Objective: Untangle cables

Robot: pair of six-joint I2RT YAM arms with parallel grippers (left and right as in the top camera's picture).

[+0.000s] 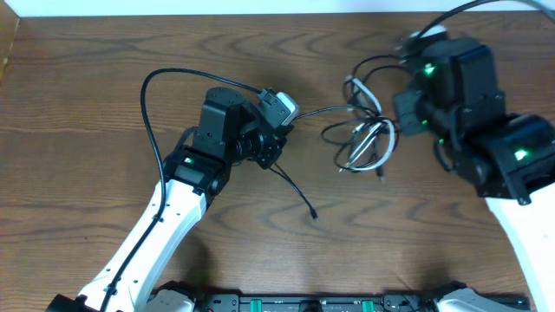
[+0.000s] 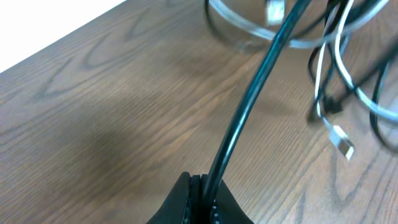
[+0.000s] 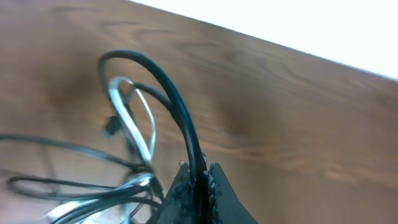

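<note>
The cables (image 1: 364, 130) hang in a tangle of thin black cords and one white cord above the wooden table, right of centre. My left gripper (image 1: 277, 146) is shut on a black cable (image 2: 249, 106) that runs to the tangle. Its loose tail (image 1: 299, 195) trails toward the front. My right gripper (image 1: 401, 115) is at the tangle's right edge, shut on another black cable (image 3: 180, 106) that arches up out of the jaws (image 3: 199, 177). The white cable (image 3: 134, 112) loops beside it, and its metal plug (image 2: 342, 144) shows in the left wrist view, past the left jaws (image 2: 202, 183).
A thicker black arm cord (image 1: 156, 95) loops over the table left of the left arm. The far table edge (image 1: 260, 12) meets a white wall. A black rail (image 1: 329, 303) runs along the front edge.
</note>
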